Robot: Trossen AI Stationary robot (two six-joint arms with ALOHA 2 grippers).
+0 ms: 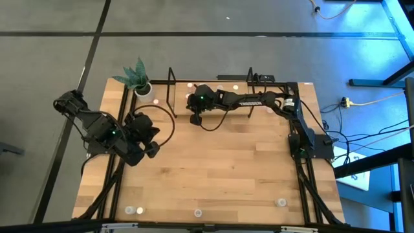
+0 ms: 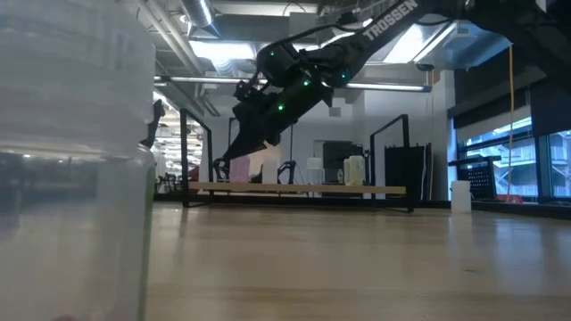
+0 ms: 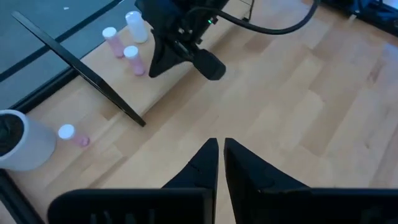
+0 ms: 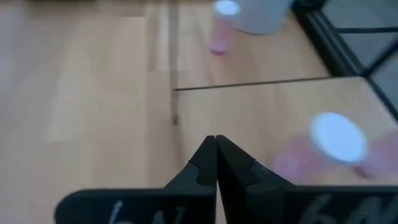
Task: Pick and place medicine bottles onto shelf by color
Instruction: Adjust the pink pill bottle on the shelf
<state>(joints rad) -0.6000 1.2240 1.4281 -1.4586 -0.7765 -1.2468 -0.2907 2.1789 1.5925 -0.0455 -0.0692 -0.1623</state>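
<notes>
The shelf (image 1: 249,78) stands at the table's far edge. Pink-bodied bottles (image 3: 114,41) (image 3: 134,59) and a white one (image 3: 135,26) stand on its left end. Another pink bottle (image 3: 73,135) is beside the white plant pot (image 3: 18,143). My right gripper (image 1: 196,118) is shut and empty, hanging over the shelf's near left part, fingers slanting down (image 2: 230,153). In its wrist view (image 4: 216,142) a white-capped pink bottle (image 4: 336,140) is close beside the fingers. My left gripper (image 1: 154,150) is shut and empty above the table's left part (image 3: 219,149).
Several more bottles stand along the table's near edge (image 1: 134,210) (image 1: 198,211) (image 1: 281,202); one fills the left of the low view (image 2: 71,160). The potted plant (image 1: 139,81) stands at the far left corner. A dark cable (image 1: 169,123) loops between the arms.
</notes>
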